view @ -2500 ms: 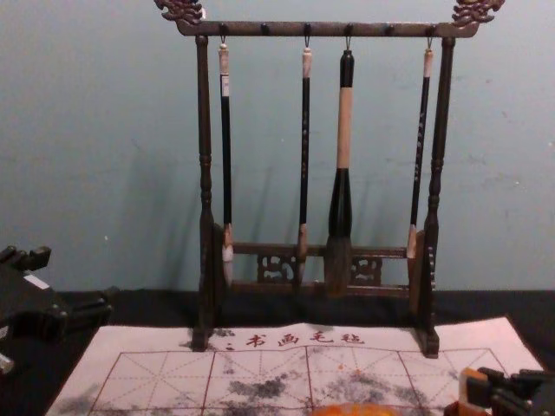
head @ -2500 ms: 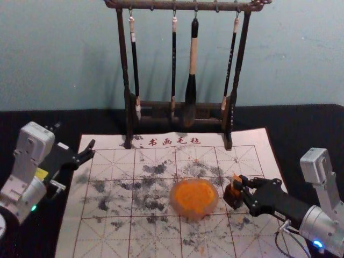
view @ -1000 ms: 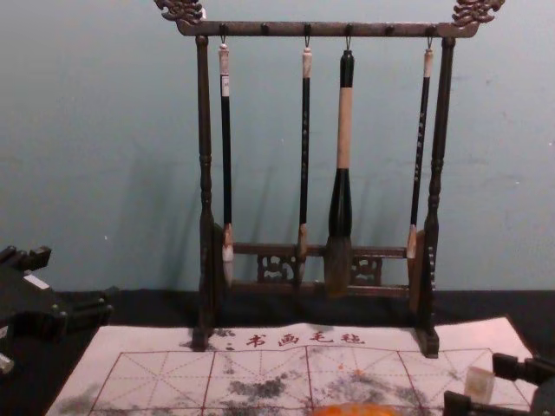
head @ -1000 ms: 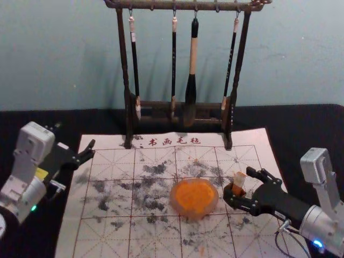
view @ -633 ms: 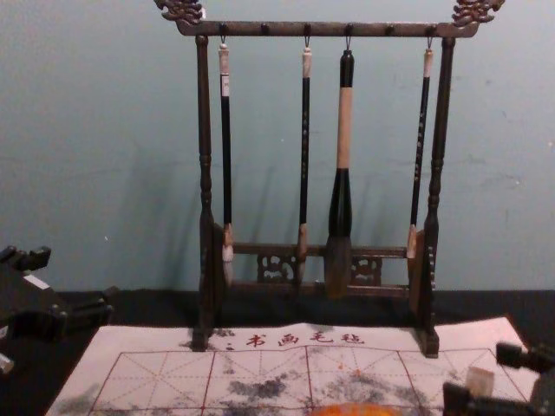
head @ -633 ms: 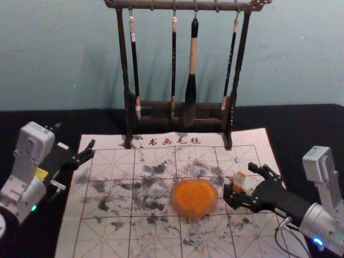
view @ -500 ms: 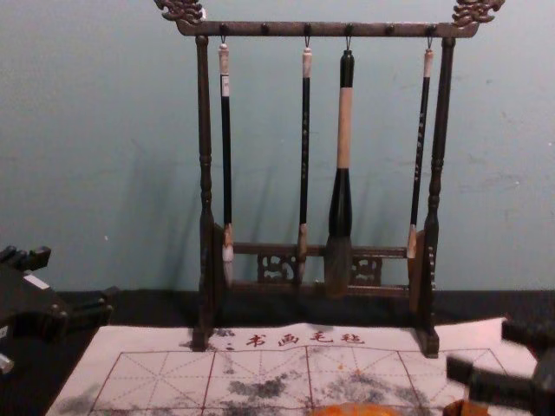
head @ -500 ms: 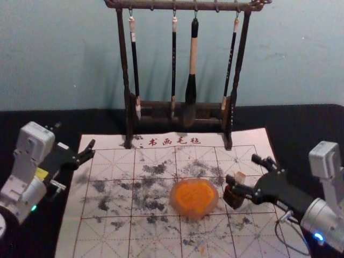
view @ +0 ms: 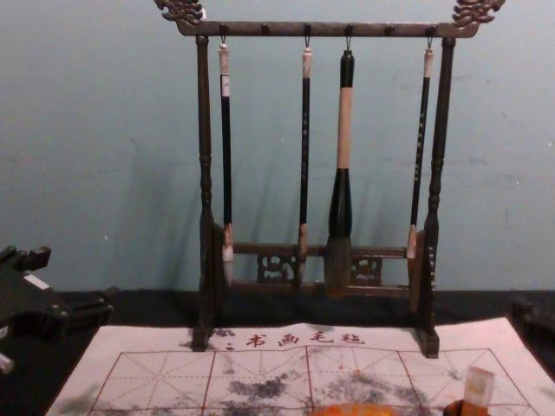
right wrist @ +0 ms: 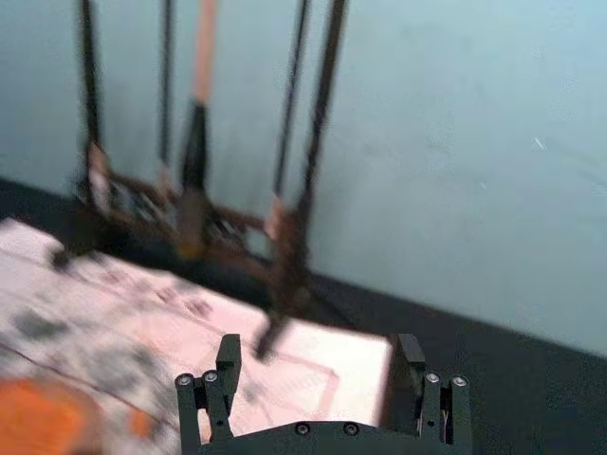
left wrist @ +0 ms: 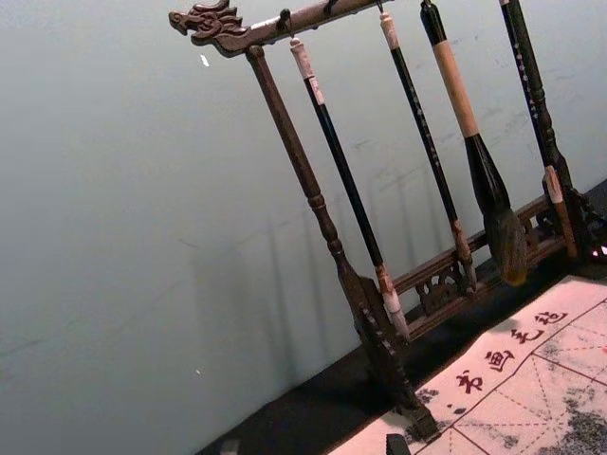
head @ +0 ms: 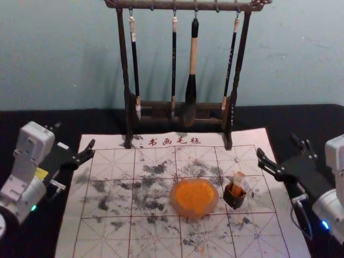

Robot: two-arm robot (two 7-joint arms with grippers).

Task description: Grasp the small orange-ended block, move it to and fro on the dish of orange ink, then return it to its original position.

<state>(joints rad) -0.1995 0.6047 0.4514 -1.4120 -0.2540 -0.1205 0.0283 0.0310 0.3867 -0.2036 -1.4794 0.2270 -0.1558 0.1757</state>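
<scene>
Nearest, a white felt sheet (head: 107,242) with a red printed grid and grey smudges is lying on the black-covered surface (head: 37,236). Near its middle, a low, round, translucent dish (head: 173,200) is holding bright orange ink (head: 196,196). Just beside the dish, toward the robot's right, a small, dark, square holder (head: 235,201) is standing on the sheet. The small clear block (head: 238,181), orange along its lower part, is resting in that holder, its pale top sticking up above the rim and leaning slightly.

A little farther off, the black right pincer (head: 277,144) is hanging near the sheet's right edge, well apart from the block. Its fingers are spreading wide with nothing between them, and in its own wrist view the right pincer (right wrist: 321,349) is showing the same broad gap. Across on the other side, the black left pincer (head: 75,134) is idling by the sheet's left edge, also gaping and empty.

Farther back, red Chinese characters (head: 174,142) are running along the sheet's far edge. Behind them, a dark carved wooden rack (view: 205,173) is standing, and four long-handled brushes (view: 345,130) are hanging from its crossbar. Beyond everything, a plain blue-green wall (view: 104,130) is rising.
</scene>
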